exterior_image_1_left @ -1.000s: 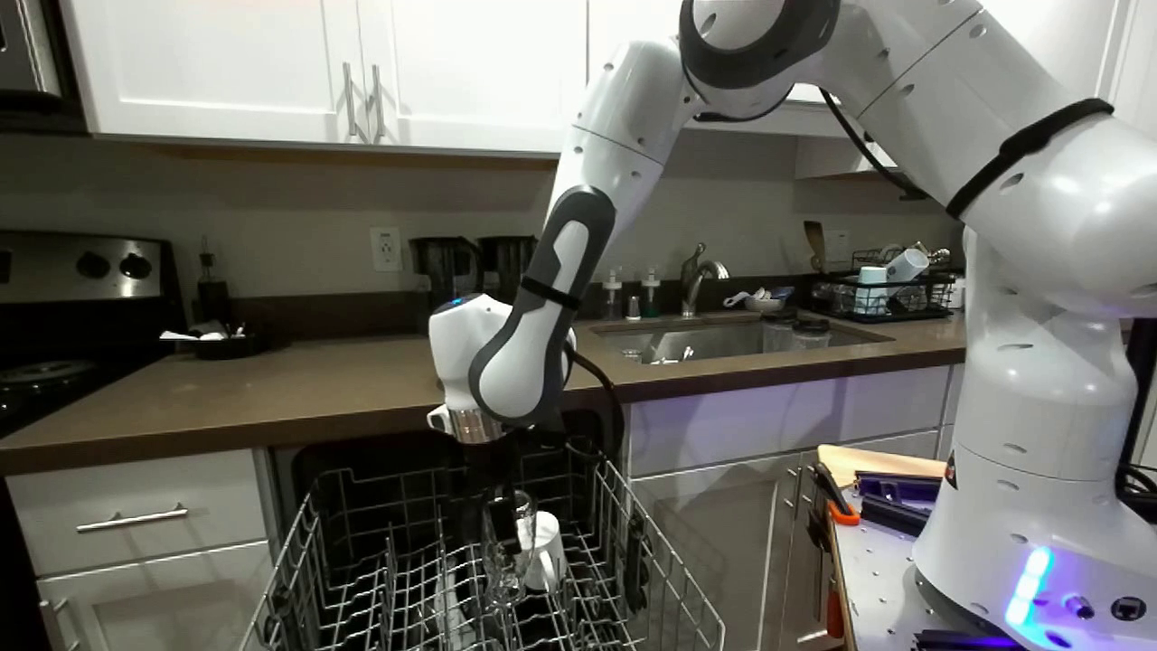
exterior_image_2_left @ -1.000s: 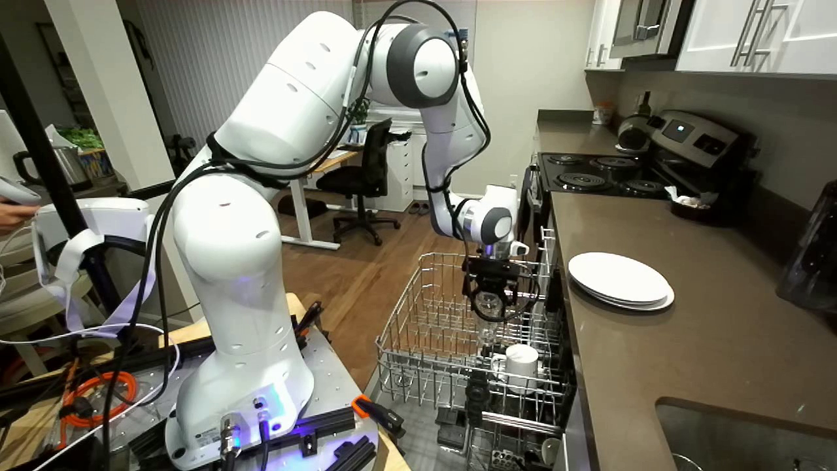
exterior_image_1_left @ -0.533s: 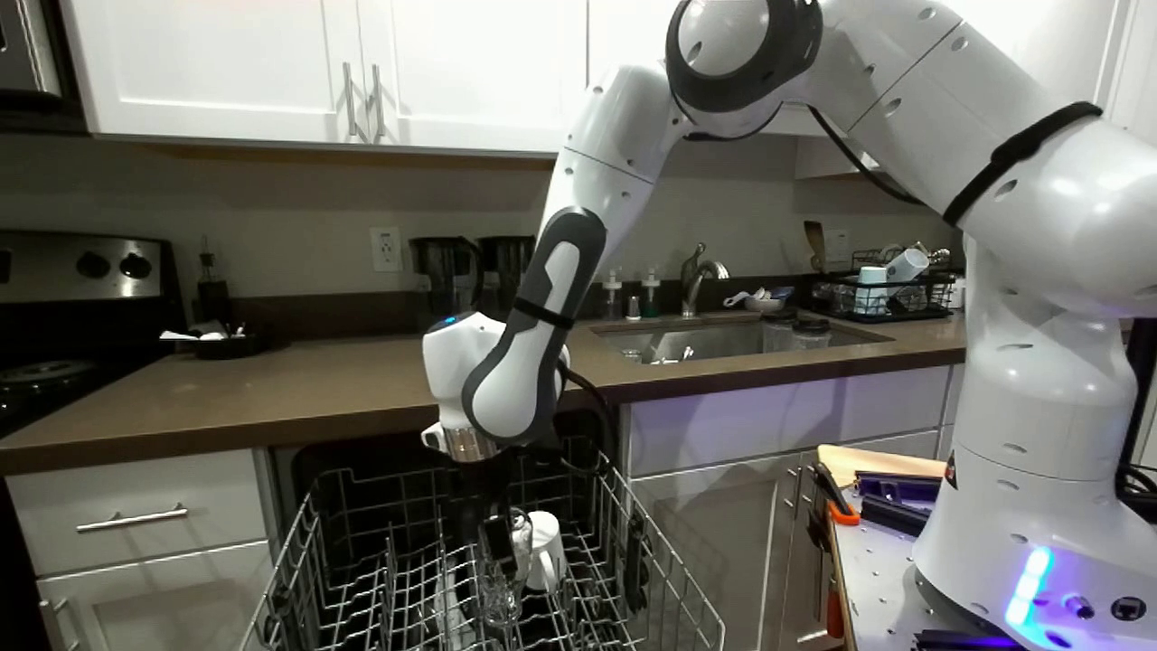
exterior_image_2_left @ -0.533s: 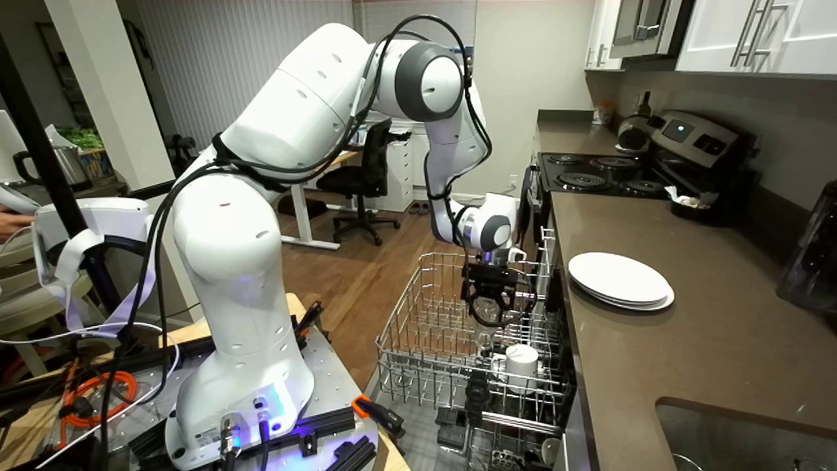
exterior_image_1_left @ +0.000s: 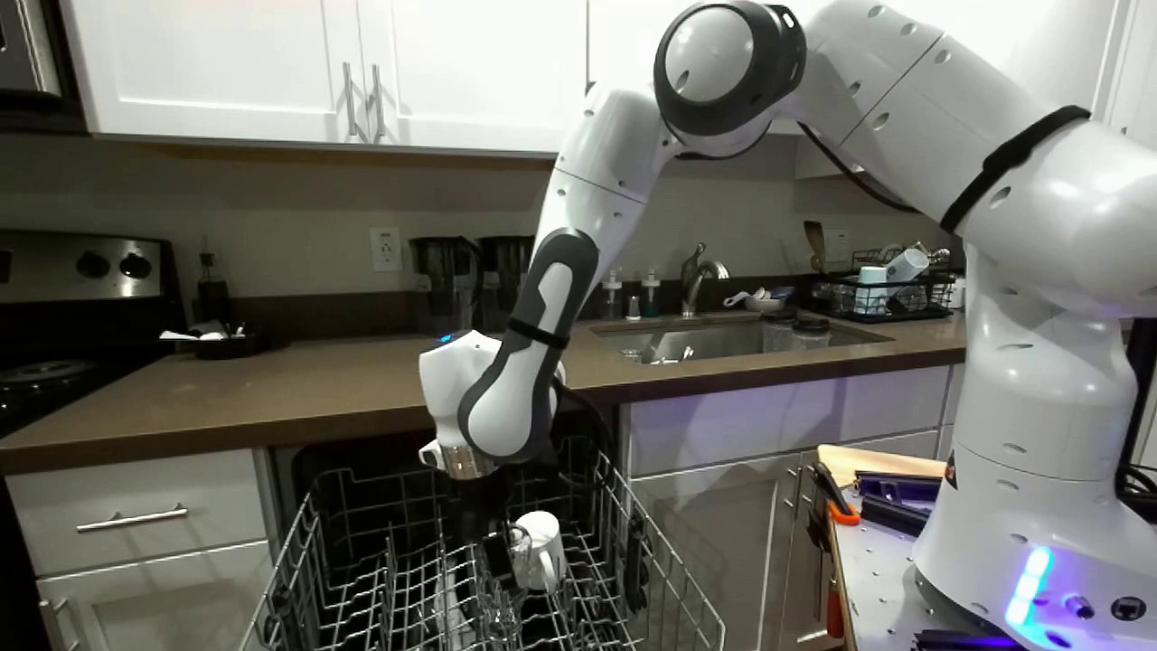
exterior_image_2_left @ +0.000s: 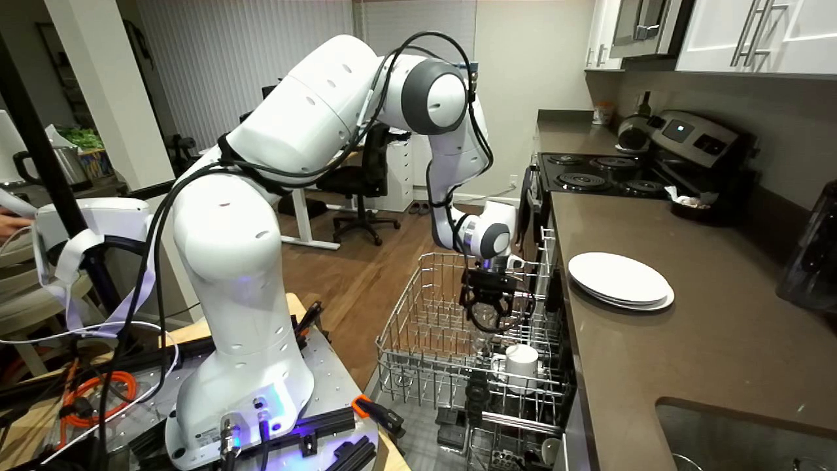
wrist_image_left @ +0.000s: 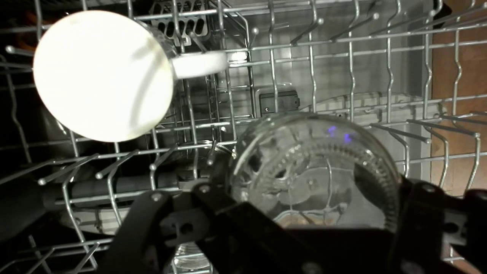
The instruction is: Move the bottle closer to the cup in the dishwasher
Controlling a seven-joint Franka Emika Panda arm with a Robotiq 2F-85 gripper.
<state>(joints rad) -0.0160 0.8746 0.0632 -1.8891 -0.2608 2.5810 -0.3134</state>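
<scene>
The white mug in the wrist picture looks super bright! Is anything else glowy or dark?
In the wrist view, the white mug is washed out, with a grey streak; the clear bottle has purple glints; in both exterior views, the base light glows blue; in an exterior view, the dishwasher's inside is nearly black.

My white, grey-banded jointed arm (exterior_image_1_left: 607, 149) arches over, wrist (exterior_image_1_left: 456, 389) toward six o'clock; my black two-fingered gripper (wrist_image_left: 315, 184) clasps, fingers (wrist_image_left: 420, 201) at nine and three.

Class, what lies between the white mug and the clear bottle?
The dishwasher rack: its thin wires cross the gap from the white mug to the clear bottle, as the wrist view shows.
</scene>
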